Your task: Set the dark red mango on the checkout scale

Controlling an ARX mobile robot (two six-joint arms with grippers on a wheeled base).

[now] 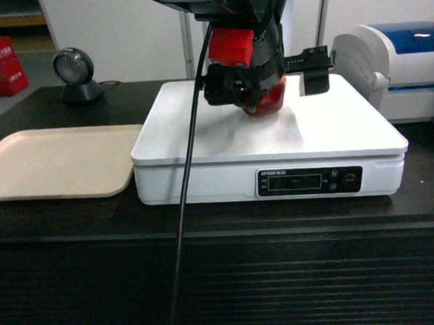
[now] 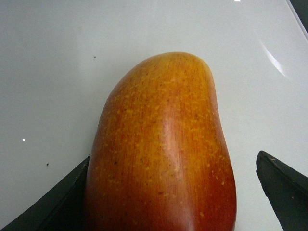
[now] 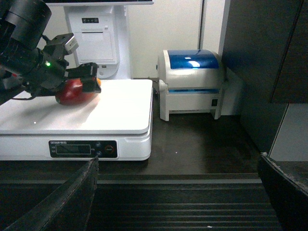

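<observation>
The dark red mango (image 1: 266, 99) lies on the glossy white platter of the scale (image 1: 332, 127), which stands on the dark checkout counter (image 1: 59, 214). My left gripper (image 1: 268, 87) is open around the fruit from above. In the left wrist view the mango (image 2: 163, 154) fills the middle. The left finger (image 2: 62, 202) touches its side, while the right finger (image 2: 284, 192) stands apart with white platter (image 2: 57, 72) showing between. The right wrist view shows the mango (image 3: 72, 92) under the left gripper (image 3: 72, 83). My right gripper (image 3: 177, 192) hangs open and empty before the counter's ribbed front (image 3: 183, 207).
A beige tray (image 1: 57, 160) lies left of the scale. A white-and-blue machine (image 1: 401, 58) stands to its right. A round black scanner (image 1: 78, 75) and a red box (image 1: 4, 64) sit at the back left. A black cable (image 1: 186, 208) hangs across the scale's front.
</observation>
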